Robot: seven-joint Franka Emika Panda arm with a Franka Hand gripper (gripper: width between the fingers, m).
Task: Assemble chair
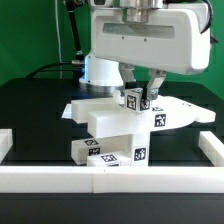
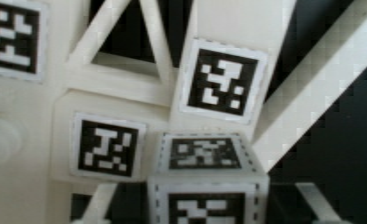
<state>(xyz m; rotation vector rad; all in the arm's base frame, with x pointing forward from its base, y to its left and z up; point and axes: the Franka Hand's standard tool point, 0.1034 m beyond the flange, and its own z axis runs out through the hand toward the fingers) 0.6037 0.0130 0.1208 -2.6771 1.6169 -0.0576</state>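
Nearest the camera in the exterior view, a long white border rail point(image 1: 110, 178) runs along the front edge of the black table point(image 1: 30, 110), with short upturned pieces at the front corners on the exterior view's left point(image 1: 5, 143) and right point(image 1: 210, 146).

Just behind the rail, near the middle of the front edge, stand the chair parts point(image 1: 110, 135): white blocky pieces stacked together. Low tagged blocks point(image 1: 100, 155) touch the rail, and a taller block with a tag on its side point(image 1: 157, 120) rises above them. A stepped slab point(image 1: 95, 112) juts toward the exterior view's left, where a flat white piece point(image 1: 72, 112) lies on the table. On the exterior view's right a thin flat white board point(image 1: 190, 110) spreads out behind the stack; whether it touches the stack cannot be told.

Above the stack, the gripper point(image 1: 138, 97) comes down from the arm's large white housing point(image 1: 150, 40). Its fingers point(image 1: 128, 98) sit on either side of a small tagged cube point(image 1: 137, 100) at the top of the stack and look closed on it, though the contact itself is hard to make out.

The wrist view is filled with close, blurred white parts: an upright tagged bar point(image 2: 215, 80), another tag below it point(image 2: 105, 145), and two tagged faces stacked one over the other point(image 2: 201, 152)

Farthest back is a green backdrop point(image 1: 25, 40)
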